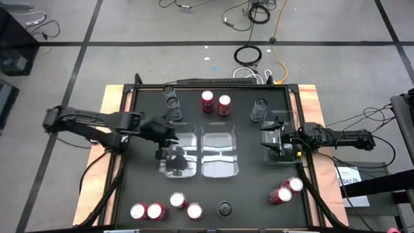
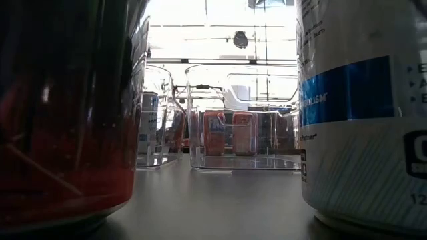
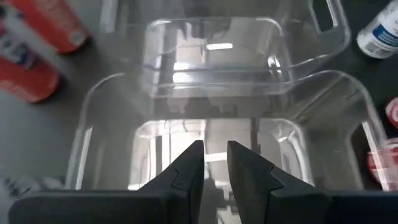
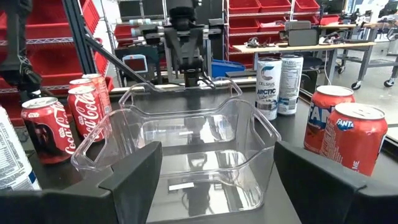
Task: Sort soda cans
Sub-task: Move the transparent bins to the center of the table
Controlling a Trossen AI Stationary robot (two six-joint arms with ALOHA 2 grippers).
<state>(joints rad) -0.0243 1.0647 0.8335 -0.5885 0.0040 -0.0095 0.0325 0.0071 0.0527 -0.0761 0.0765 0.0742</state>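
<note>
Above the left of the two clear rectangular plastic bins (image 1: 178, 153) at the middle of your black bench (image 1: 145, 194), the left gripper (image 3: 214, 163) hung with its fingers nearly together, a narrow gap between the tips and nothing clamped in them. Your right gripper (image 4: 217, 180) hung above the right side of the bench, fingers spread wide apart and empty, facing the right-hand clear bin (image 4: 180, 149).

The soda cans were scattered around the bins. Two red cans with silver tops (image 1: 215, 103) stood side by side just behind the bins. Four more red cans (image 1: 165, 207) lined the front edge to the left, and two red ones (image 1: 285, 191) clustered touching at the front right. A white can with a dark top (image 1: 224, 208) stood alone at the front centre. Pale, grey-topped cans (image 1: 172, 101) stood at the back left, and another (image 1: 259, 109) at the back right. The left bin held no can.
</note>
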